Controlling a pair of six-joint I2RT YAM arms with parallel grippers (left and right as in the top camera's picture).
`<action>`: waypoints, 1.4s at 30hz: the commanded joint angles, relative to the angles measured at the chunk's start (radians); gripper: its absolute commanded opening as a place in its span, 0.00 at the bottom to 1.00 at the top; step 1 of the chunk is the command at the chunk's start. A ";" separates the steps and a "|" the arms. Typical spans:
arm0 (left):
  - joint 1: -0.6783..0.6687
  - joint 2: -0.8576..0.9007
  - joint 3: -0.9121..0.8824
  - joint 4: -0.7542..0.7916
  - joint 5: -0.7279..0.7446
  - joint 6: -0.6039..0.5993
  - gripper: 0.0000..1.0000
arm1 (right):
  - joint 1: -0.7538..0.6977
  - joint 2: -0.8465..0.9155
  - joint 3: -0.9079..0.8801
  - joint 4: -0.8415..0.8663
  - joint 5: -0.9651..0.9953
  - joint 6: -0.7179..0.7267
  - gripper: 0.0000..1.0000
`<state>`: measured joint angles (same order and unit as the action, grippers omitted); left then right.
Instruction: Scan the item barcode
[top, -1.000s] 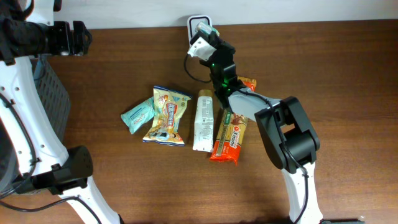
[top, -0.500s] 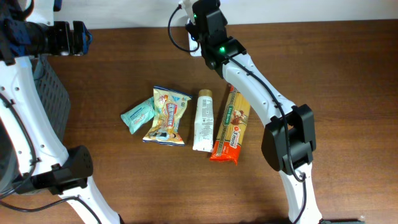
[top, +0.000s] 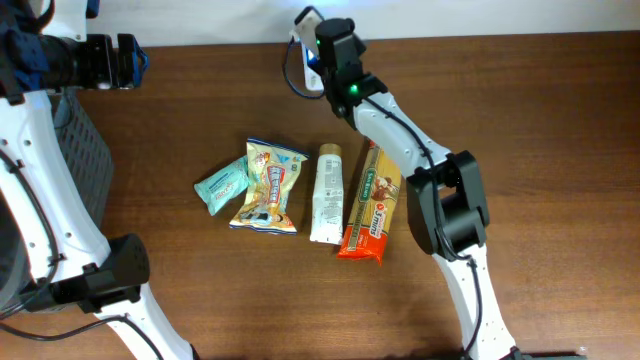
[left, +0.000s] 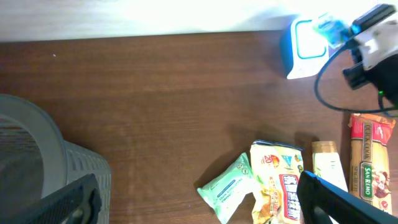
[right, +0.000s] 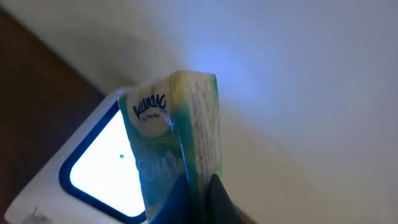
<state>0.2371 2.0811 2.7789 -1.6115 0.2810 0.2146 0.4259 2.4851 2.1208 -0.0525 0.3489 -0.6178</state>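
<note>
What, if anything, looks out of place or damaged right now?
Nothing stands out. The right gripper holds the tissue pack tilted at the scanner. On the table, the snack bag lies against the teal pack, slightly askew; nothing looks spilled or torn.

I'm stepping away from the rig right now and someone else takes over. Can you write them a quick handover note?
Grippers: the left end effector is open and empty, out at the table's left side near the grey basket. The right end effector is shut on a Kleenex tissue pack.
Things: the pack is held up at the lit window of the scanner. On the table lie a teal pack, snack bag, white pouch and spaghetti packet.
Done: the pack is picked up and presented.
Left: confirm the scan registered (cannot tell here), then set the pack down.
</note>
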 joint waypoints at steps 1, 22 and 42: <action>0.002 -0.010 0.003 0.001 0.008 0.008 0.99 | -0.014 0.021 0.013 -0.031 0.030 -0.011 0.04; 0.002 -0.010 0.003 0.001 0.008 0.008 0.99 | -0.189 -0.634 0.014 -1.078 -0.341 0.647 0.04; 0.002 -0.010 0.003 0.001 0.008 0.008 0.99 | -0.727 -0.566 -0.563 -1.054 -0.576 0.768 0.89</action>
<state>0.2371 2.0811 2.7789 -1.6119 0.2810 0.2169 -0.3000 1.9320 1.4906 -1.0760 -0.1074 0.1978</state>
